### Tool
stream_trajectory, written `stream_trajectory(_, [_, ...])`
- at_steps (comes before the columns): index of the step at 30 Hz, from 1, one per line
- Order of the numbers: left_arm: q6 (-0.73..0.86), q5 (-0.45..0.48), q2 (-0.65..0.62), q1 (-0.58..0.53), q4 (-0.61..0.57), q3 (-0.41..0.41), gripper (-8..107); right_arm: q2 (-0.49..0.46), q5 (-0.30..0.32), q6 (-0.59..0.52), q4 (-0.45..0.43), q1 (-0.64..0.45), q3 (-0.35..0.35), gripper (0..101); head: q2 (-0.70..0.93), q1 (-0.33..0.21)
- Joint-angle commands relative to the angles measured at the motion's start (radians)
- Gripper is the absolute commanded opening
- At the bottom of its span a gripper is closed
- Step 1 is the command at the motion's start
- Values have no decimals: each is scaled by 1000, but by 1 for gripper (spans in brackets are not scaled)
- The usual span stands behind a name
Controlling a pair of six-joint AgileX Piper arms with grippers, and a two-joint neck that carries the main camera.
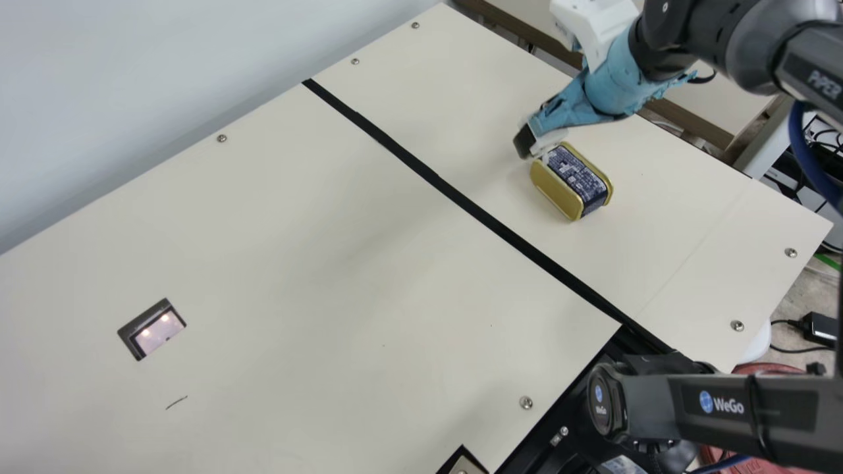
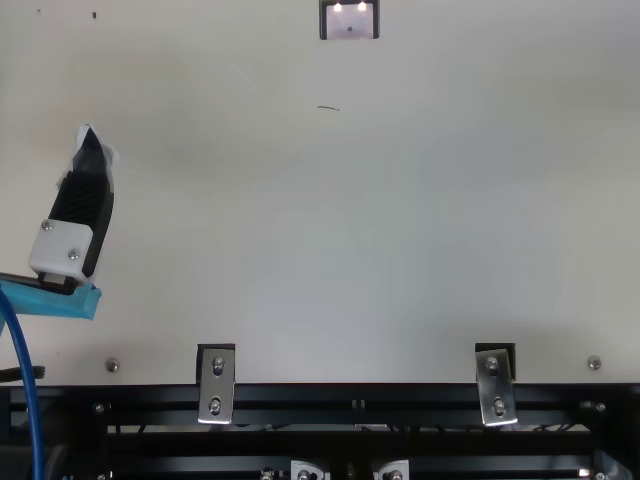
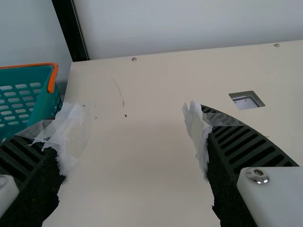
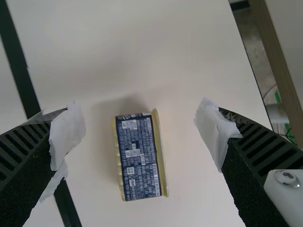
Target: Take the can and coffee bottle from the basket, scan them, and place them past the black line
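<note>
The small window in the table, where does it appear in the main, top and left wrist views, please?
Main view: window, lower left.
Top view: window, top edge, near the middle.
Left wrist view: window, right, just above the middle.
Shared landmark: the cream table around it.

Robotics lab or workshop, as far as I can tell from here. Jointed robot arm point(image 1: 718, 401) over a cream bench point(image 1: 276, 283), top held down with exposed screws point(image 1: 222, 138). Along one edge: black metal rails point(image 2: 420, 398) and bolted steel brackets point(image 2: 217, 385). Blue cable point(image 1: 807, 155) hangs loose beside the arm; black power adapter point(image 1: 818, 329) sits on bare, mottled floor point(image 1: 805, 296) with its leads trailing. More wiring under a second, wood-edged table point(image 1: 721, 95). Plain pale panel point(image 1: 164, 72) behind. Bench looks like a mock checkout: glass-topped scanner window point(image 1: 160, 331) set in flush, black line point(image 1: 448, 191) across it, teal shopping basket point(image 3: 45, 101) alongside.
</note>
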Motion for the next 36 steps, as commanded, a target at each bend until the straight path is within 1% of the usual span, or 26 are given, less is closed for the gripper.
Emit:
stream_trajectory(1, [0,0,0,0,0,0,90,-45,29,-19,93,11,-16,101,-22,-31])
stream_trajectory(7, [0,0,0,0,0,0,90,-148,142,-50,273,55,-37,101,-22,-31])
stream_trajectory(14, [0,0,0,0,0,0,90,-266,306,-64,460,140,-35,101,-22,-31])
stream_trajectory(18, [0,0,0,0,0,0,90,-317,400,-61,558,196,-37,101,-22,-31])
stream_trajectory(21, [0,0,0,0,0,0,90,-346,460,-51,630,242,-39,101,-22,-31])
stream_trajectory(22, [0,0,0,0,0,0,90,-353,470,-44,655,262,-37,101,-22,-31])
stream_trajectory(27, [0,0,0,0,0,0,90,-379,470,0,773,390,-13,101,-22,-31])
stream_trajectory(31, [0,0,0,0,0,0,90,-406,470,34,861,473,-4,101,-22,-31])
stream_trajectory(32, [0,0,0,0,0,0,90,-401,470,24,806,430,-7,101,-22,-31])
stream_trajectory(35, [0,0,0,0,0,0,90,-407,474,35,865,471,-6,101,-22,-31])
stream_trajectory(36, [0,0,0,0,0,0,90,-409,474,35,870,475,-6,101,-22,-31])
